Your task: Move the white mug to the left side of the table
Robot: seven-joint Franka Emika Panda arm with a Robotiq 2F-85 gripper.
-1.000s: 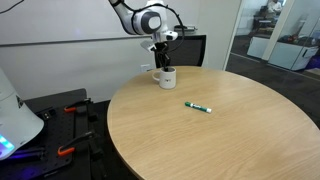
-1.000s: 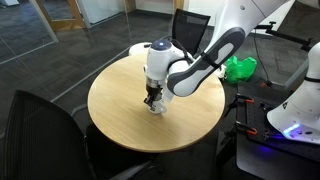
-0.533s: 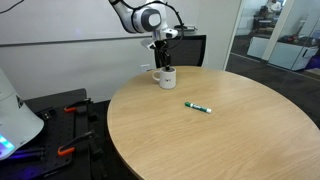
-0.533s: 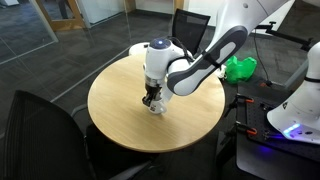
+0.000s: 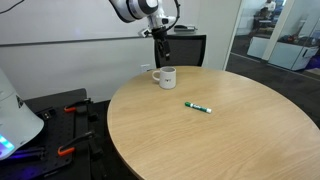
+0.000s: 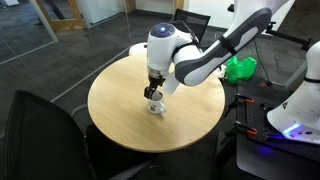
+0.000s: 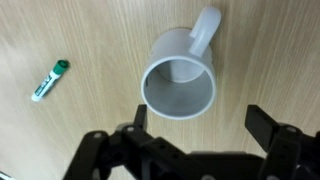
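Note:
The white mug point(image 5: 166, 77) stands upright on the round light-wood table point(image 5: 225, 135), well in from its edge, with its handle pointing away from the table's middle. My gripper point(image 5: 163, 45) hangs open a short way above the mug and holds nothing. Seen in an exterior view from higher up, the gripper point(image 6: 152, 91) sits just over the mug point(image 6: 154, 105) on the table point(image 6: 115, 105). The wrist view looks straight down into the empty mug point(image 7: 180, 85), and my gripper point(image 7: 200, 118) spreads its dark fingers point(image 7: 265, 128) wide, clear of the rim.
A slim green-and-white marker point(image 5: 198, 107) lies on the table nearer its middle, also seen in the wrist view point(image 7: 50, 80). Black chairs point(image 5: 187, 48) point(image 6: 40, 130) stand round the table. A green object point(image 6: 238, 68) lies beyond the table's edge.
My gripper was shut on the mug's rim. It has opened, let go of the mug and risen above it. The mug stays where it was.

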